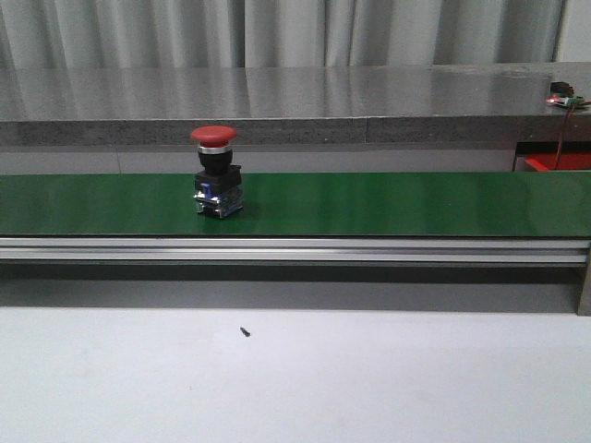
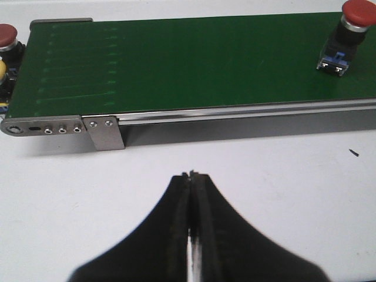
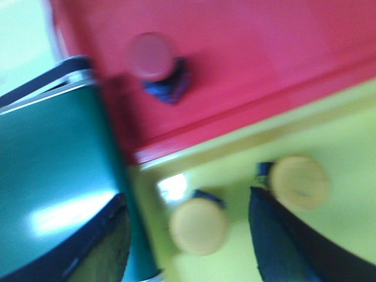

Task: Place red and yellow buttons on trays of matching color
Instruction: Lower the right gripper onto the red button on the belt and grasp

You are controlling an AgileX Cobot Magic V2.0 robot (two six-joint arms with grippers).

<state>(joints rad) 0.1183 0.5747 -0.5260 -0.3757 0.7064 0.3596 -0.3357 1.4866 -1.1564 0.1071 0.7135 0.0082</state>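
Riding belt (image 1: 369,203), red button (image 1: 215,173) stands upright, left of middle. Left gripper (image 2: 192,175) pinched together, empty, near belt's left end, likely closer. Right gripper (image 3: 188,235) spread over yellow tray (image 3: 346,135).

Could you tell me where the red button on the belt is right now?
In the front view, the red button stands upright on the green belt, left of centre, with nothing beside it.

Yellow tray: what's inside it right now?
Two yellow buttons sit inside the yellow tray. The right gripper fingers hide parts of the tray floor, and the picture is blurred.
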